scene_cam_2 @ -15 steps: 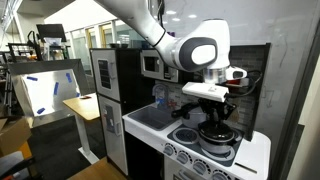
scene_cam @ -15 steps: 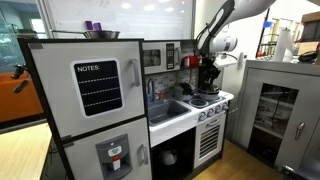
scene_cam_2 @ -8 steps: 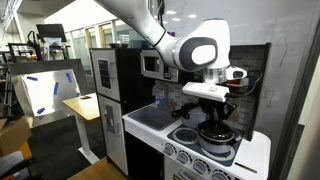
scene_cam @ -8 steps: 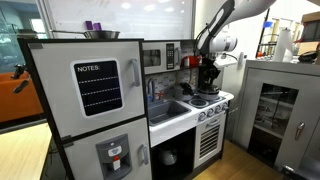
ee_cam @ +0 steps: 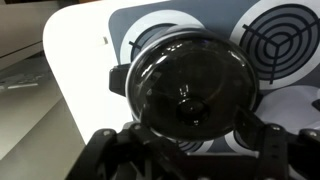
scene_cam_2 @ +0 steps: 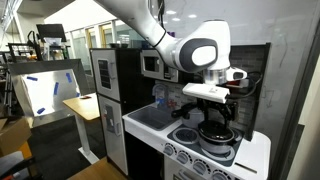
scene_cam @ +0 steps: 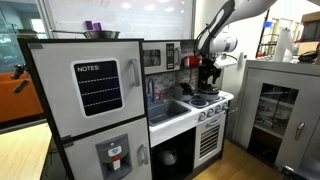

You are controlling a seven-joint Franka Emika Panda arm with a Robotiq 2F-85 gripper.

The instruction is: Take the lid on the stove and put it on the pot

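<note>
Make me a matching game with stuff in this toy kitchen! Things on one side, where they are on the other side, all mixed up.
Things:
1. steel bowl
2. NOTES board
3. lid
4. sink

Places:
A. between the fridge and the stove
B. right under the gripper
C. on top of the fridge
D. on the fridge door

Pairs: 1-C, 2-D, 3-B, 4-A
</note>
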